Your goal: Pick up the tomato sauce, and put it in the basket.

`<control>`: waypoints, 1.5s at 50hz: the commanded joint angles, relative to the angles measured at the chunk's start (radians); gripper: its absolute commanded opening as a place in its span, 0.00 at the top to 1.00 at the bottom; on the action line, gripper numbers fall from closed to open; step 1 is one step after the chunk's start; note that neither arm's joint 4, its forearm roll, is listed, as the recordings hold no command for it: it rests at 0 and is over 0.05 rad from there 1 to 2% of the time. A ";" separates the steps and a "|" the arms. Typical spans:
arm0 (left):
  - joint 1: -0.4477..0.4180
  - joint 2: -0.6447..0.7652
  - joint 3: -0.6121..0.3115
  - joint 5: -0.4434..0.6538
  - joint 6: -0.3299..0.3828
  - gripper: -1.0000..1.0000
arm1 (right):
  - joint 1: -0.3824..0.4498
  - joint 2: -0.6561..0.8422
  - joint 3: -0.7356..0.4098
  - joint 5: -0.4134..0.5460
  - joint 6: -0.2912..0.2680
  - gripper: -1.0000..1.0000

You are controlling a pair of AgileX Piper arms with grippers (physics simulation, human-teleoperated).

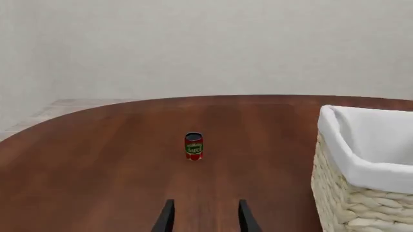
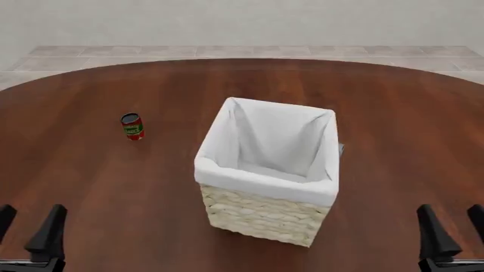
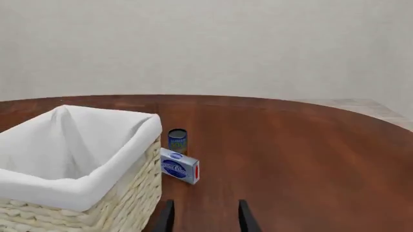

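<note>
Front view shows me the tomato sauce (image 2: 132, 126), red-labelled, grey-topped, standing upright on the counter (image 2: 90, 170); left hand (image 2: 30, 226) and right hand (image 2: 452, 226) both spread apart.

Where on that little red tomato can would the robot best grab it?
Probably around the middle of the tomato can, its round sides between the fingers of the left gripper, coming straight ahead from the near side. It stands upright on bare table, apart from the basket.

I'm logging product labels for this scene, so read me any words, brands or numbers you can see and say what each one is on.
Tomato sauce: green band carries pale lettering, too blurred to read.
Blue can behind the basket: label marks unreadable.
Blue and white box lying beside the basket: round blue logo with white script, too small to read.
No other text or numbers visible.
</note>
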 commanded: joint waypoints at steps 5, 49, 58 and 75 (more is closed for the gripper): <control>0.006 0.000 -0.007 0.000 0.000 0.00 | 0.006 0.005 -0.001 -0.001 -0.001 0.00; -0.042 0.668 -0.471 0.037 0.035 0.00 | 0.022 0.058 0.000 -0.035 -0.014 0.00; -0.030 0.847 -0.681 0.148 0.075 0.00 | 0.027 0.099 0.001 -0.066 -0.017 0.00; -0.063 1.106 -0.924 0.260 0.035 0.00 | 0.028 0.105 0.001 -0.069 -0.025 0.00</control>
